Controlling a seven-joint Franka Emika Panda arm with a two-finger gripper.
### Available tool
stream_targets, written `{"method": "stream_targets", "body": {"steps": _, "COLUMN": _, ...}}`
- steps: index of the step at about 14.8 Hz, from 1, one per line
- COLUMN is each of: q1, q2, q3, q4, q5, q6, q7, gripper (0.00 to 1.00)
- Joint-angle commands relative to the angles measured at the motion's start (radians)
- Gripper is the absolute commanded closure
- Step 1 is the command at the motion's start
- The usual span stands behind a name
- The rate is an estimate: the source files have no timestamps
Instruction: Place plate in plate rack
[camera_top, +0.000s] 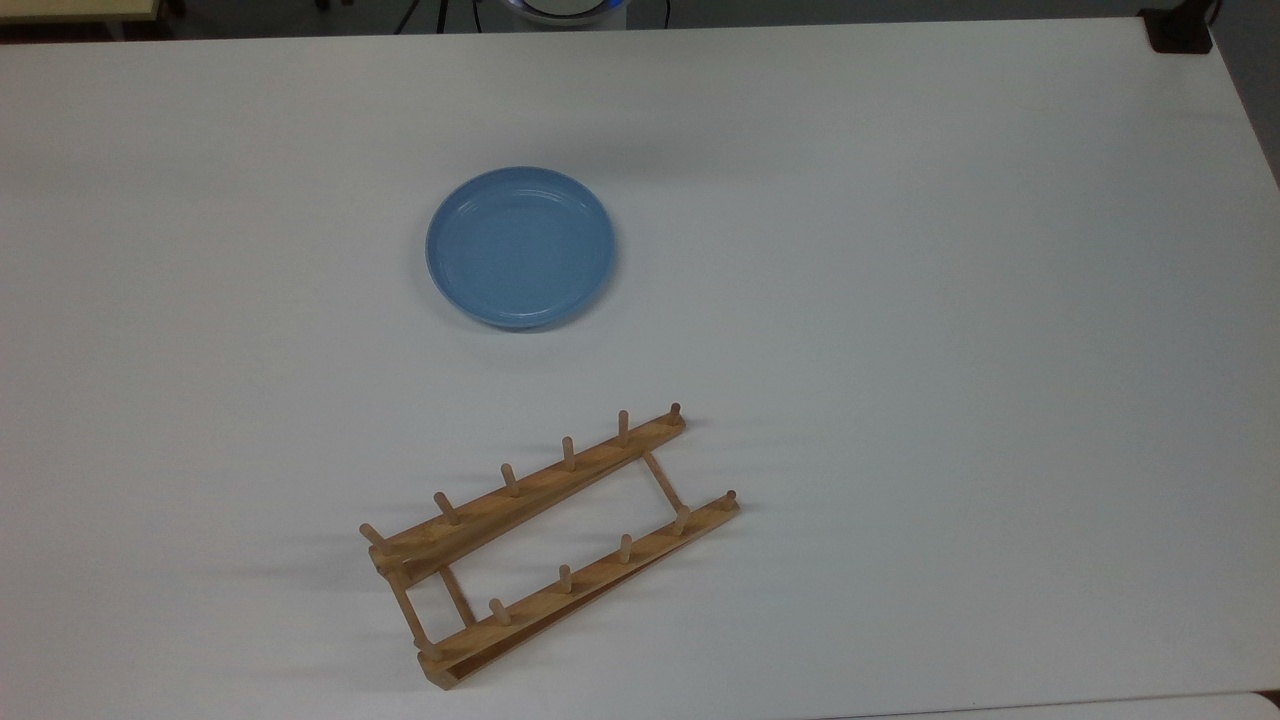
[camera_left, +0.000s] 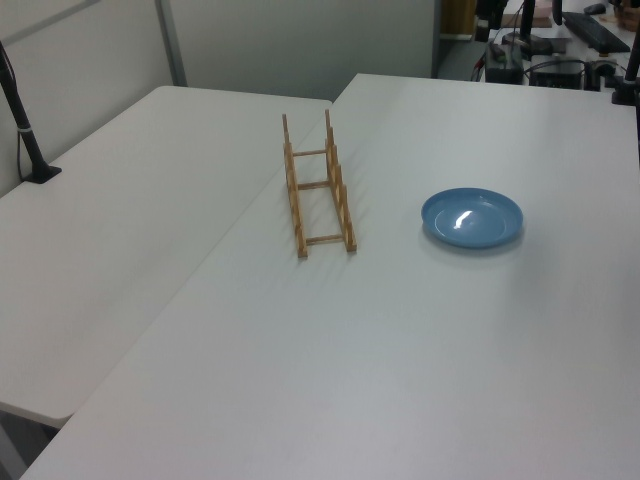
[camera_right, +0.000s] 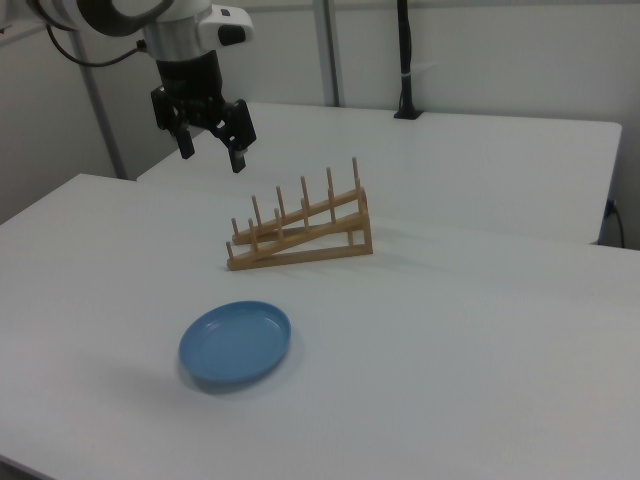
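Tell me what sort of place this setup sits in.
Likely a robotics lab or office workspace: plain white tables pushed together, a robot arm's gripper hanging above them, and a cluttered desk with equipment behind. On the table lie a plate and a wooden plate rack.

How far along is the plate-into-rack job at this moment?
Nothing is done yet: the plate lies flat on the white table, apart from the plate rack, whose slots hold nothing. In hand: nothing; the gripper hangs open in the air above the table in the right view. Left to do: reach the plate, grasp it, stand it between the pegs.
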Motion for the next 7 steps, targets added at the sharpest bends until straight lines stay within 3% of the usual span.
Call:
{"method": "stream_targets", "body": {"steps": 1, "q1": 0.023, "q2": -0.014, "q3": -0.02, "q4": -0.027, "q5": -0.013, "q6": 0.025, "q7": -0.015, "gripper": 0.0}}
{"method": "stream_targets", "body": {"steps": 5, "q1": 0.014, "q2": -0.014, "q3": -0.02, "q4": -0.031, "q5": -0.013, "q6": 0.019, "q7": -0.019, "gripper": 0.0}}
{"method": "stream_targets", "body": {"steps": 7, "q1": 0.011, "q2": -0.016, "q3": -0.02, "q4": -0.043, "q5": -0.025, "q6": 0.021, "q7": -0.13, "gripper": 0.0}}
